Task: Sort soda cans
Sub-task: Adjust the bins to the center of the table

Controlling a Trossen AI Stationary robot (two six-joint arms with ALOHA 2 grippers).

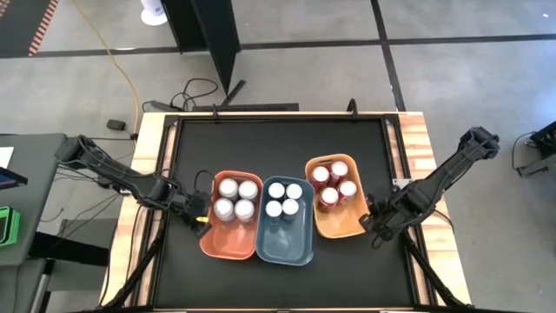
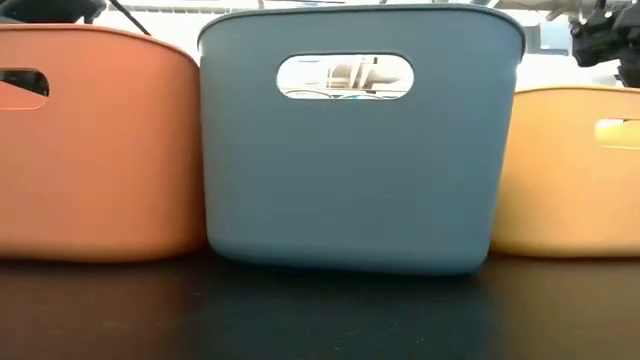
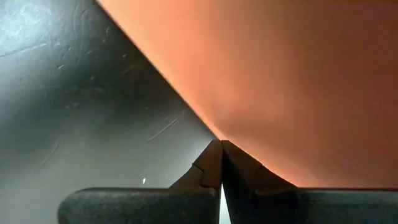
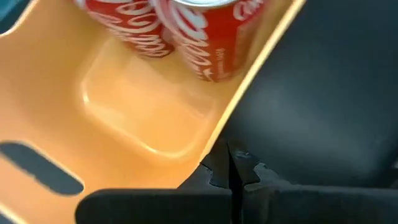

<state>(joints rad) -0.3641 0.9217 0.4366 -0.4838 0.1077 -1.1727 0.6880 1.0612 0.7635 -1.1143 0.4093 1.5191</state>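
Three bins stand side by side on the black mat. The orange bin (image 1: 228, 252) holds silver-white cans (image 1: 236, 198), the blue bin (image 1: 287, 252) holds cans (image 1: 285, 198) that show only their silver tops, and the yellow bin (image 1: 334, 228) holds red cans (image 1: 334, 184) (image 4: 199, 37). All cans stand upright on the bin floors. My left gripper (image 1: 198, 220) (image 3: 221, 146) is shut, low at the orange bin's left wall. My right gripper (image 1: 372, 224) (image 4: 231, 152) is shut at the yellow bin's right rim. My left gripper points its shut fingertips (image 3: 214, 155) steeply down from the table's left at the foot of the orange bin's left outer wall (image 3: 249, 134); I cannot tell whether they touch it. My right gripper has its shut fingertips (image 4: 217, 163) at the outer edge of the yellow bin's right rim (image 4: 221, 127), slanting down from the right; whether they touch does not show.
In the low view the orange bin (image 2: 100, 150), blue bin (image 2: 350, 180) and yellow bin (image 2: 570, 170) fill the picture, walls nearly touching. Bare black mat (image 1: 278, 148) lies on the far side of the bins. The wooden table edge (image 1: 417, 139) frames the mat.
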